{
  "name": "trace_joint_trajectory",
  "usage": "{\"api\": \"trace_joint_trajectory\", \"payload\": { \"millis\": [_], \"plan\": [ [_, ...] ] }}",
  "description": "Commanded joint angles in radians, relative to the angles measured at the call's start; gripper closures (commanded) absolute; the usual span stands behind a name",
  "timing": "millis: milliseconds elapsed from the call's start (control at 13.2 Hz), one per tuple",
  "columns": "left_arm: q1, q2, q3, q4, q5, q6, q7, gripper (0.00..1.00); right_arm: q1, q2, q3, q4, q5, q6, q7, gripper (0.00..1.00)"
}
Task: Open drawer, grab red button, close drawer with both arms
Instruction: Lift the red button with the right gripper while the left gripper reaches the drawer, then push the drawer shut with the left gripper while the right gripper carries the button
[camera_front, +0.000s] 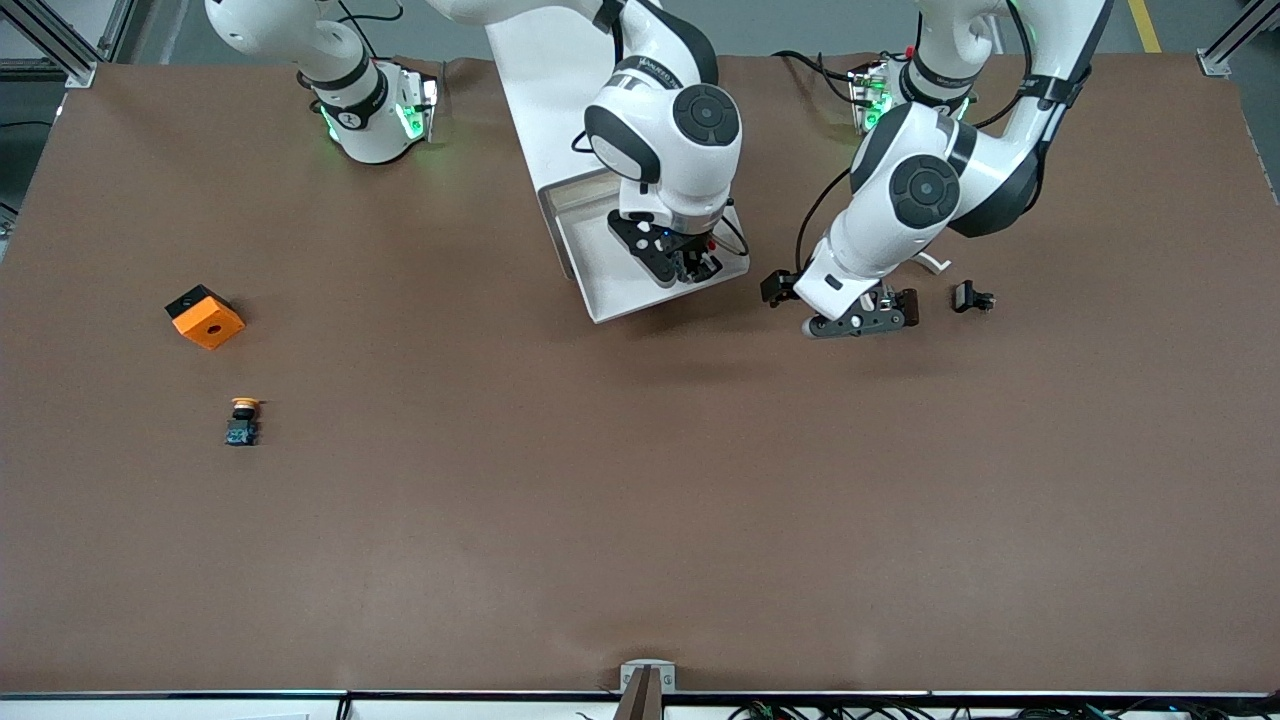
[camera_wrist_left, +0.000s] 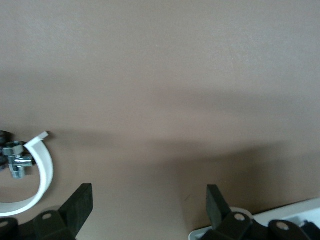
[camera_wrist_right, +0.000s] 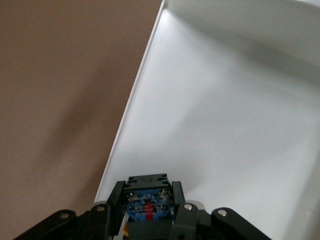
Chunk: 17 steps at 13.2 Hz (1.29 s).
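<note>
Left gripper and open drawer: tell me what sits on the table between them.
Nothing: in the front view, only bare brown table separates the open left gripper from the drawer.

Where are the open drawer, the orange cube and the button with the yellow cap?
drawer (camera_front: 625, 290): front view, bare white floor.
orange cube (camera_front: 210, 323): front view, top face.
yellow-capped button (camera_front: 243, 424): front view, dark body.

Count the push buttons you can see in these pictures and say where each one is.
2. One button sits between the right end effector's closed fingers, in the open drawer. The yellow-capped button stands on the table toward the right arm's end, nearer the camera than the orange cube.
</note>
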Motion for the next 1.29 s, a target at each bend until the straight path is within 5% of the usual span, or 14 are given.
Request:
{"api": "trace_joint_trajectory", "payload": {
  "millis": [0,605,908,1211],
  "plan": [
    [0.005,0.014,-0.027,-0.012,-0.014,0.061,-0.055,0.0,0.01,0.012,-0.008,0.024,-0.012,-0.014,0.007,1.0],
    [-0.097,0.147,-0.033,0.024,-0.014,0.2,-0.378,0.0,-0.123,-0.088,-0.005,0.217,0.014,-0.384,-0.36,1.0],
    [-0.165,0.16,-0.033,0.035,-0.014,0.191,-0.484,0.0,-0.264,-0.224,-0.011,0.165,0.023,-0.477,-0.655,1.0],
    [-0.245,0.158,-0.034,0.035,-0.014,0.151,-0.579,0.0,-0.433,-0.347,-0.012,-0.02,0.022,-0.415,-0.945,1.0]
  ]
}}
